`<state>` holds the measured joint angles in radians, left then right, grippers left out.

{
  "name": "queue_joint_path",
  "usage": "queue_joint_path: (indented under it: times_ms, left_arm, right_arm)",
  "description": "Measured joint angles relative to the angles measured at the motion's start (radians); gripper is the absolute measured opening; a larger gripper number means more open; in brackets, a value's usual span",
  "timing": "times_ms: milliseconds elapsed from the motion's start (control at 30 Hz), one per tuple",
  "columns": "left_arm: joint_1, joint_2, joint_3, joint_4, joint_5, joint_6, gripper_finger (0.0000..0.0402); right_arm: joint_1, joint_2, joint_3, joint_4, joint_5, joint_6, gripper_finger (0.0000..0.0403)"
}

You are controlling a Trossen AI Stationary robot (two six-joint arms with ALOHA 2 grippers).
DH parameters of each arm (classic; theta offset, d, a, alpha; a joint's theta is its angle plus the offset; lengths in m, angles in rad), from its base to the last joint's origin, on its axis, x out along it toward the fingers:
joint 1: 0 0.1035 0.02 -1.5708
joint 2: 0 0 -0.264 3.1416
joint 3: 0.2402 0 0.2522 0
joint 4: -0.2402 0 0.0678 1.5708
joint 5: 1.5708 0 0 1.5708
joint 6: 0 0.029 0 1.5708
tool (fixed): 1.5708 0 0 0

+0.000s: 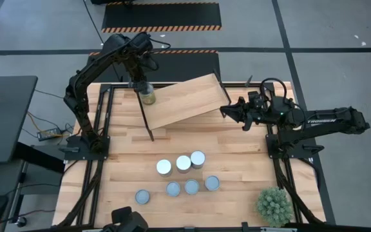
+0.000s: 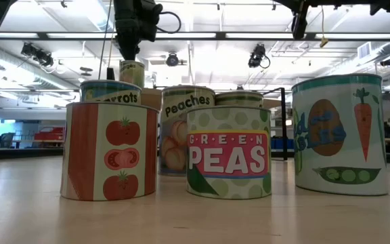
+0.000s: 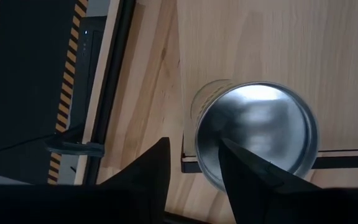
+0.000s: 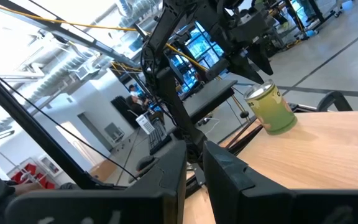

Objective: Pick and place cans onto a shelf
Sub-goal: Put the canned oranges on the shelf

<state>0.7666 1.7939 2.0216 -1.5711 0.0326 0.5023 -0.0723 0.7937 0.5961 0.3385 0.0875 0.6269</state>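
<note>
A can (image 1: 148, 96) with a yellow-green label stands upright on its base at the left end of the shelf (image 1: 189, 102), close to the corner. Its silvery top (image 3: 257, 134) shows in the left wrist view. My left gripper (image 3: 191, 168) points down just above it, open, with nothing between the fingers; one fingertip is over the can's rim. The right wrist view shows this gripper (image 4: 257, 59) clear above the can (image 4: 270, 109). My right gripper (image 1: 227, 111) hovers shut and level at the shelf's right end. Several more cans (image 1: 183, 163) stand on the table's near half.
The shelf sits askew on thin black legs (image 1: 147, 122) across the table's far half. A spiky green plant ball (image 1: 274, 205) sits at the near right corner. In the low view the tomato can (image 2: 110, 150) and the peas can (image 2: 229, 152) stand nearest. Bare tabletop (image 1: 237, 151) lies between shelf and cans.
</note>
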Motion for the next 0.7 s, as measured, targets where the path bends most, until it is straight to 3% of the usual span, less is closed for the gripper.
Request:
queue_joint_path:
  times_ms: [567,700]
  left_arm:
    - [-0.001,0.0,0.0,0.0,0.007,-0.027,0.014]
    - [-0.001,0.0,0.0,0.0,0.004,-0.025,0.0114]
  right_arm:
    - [0.0,0.0,0.0,0.012,0.0,0.001,0.0062]
    - [0.0,0.0,0.0,0.012,0.0,0.001,0.0062]
